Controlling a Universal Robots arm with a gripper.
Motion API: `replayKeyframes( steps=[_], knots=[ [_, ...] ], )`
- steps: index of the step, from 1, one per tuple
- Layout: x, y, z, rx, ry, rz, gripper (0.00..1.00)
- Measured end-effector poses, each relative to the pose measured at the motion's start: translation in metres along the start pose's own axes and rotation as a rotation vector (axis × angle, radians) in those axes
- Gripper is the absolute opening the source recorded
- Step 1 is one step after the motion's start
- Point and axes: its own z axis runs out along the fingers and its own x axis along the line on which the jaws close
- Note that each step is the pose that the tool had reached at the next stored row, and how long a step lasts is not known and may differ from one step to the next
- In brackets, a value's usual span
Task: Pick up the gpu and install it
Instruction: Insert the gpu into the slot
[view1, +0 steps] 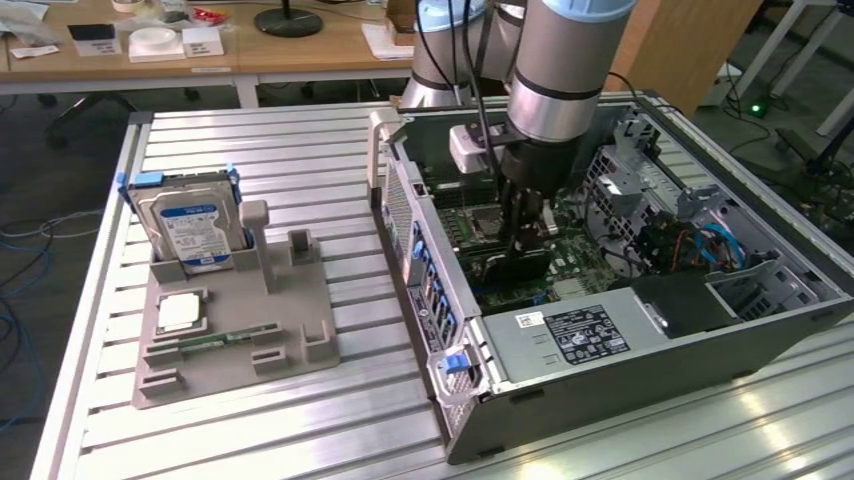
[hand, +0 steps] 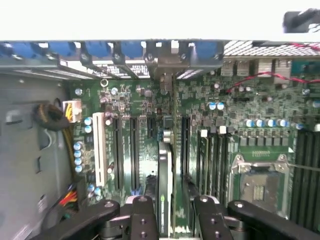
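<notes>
1. Your gripper (hand: 167, 212) sits down inside the open computer case (view1: 627, 385), its two fingers (hand: 142, 217) on either side of the gpu (hand: 165, 175), with the card edge-on between them. Whether they pinch it or have just let go, I cannot tell.
2. You have the gpu standing upright on its long edge over the motherboard (hand: 200, 105), lined up with the long expansion slots (hand: 134, 150). That is the only attitude in which its connector can enter a slot.
3. Its far end points at the case's rear wall, where the bracket openings (hand: 165, 60) are, so the bracket can meet that wall.
4. Judging by how low the card stands, it looks at or in the slot.
5. On the grey fixture tray (view1: 227, 345) outside, the hard drive (view1: 191, 228) stands in its cradle and the memory stick (view1: 220, 338) lies flat, both well apart from the case.
</notes>
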Motion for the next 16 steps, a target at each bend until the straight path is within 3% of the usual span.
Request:
replayKeyframes(
  steps=[3,7,9,16],
  knots=[
    [0.0000,0.0000,0.0000,0.0001,-0.0001,0.000,0.34],
    [0.0000,0.0000,0.0000,0.0001,-0.0001,0.000,0.15],
    [0.0000,0.0000,0.0000,0.0001,0.0000,0.000,0.10],
    [0.0000,0.0000,0.0000,0.0001,-0.0001,0.000,0.11]
  ],
)
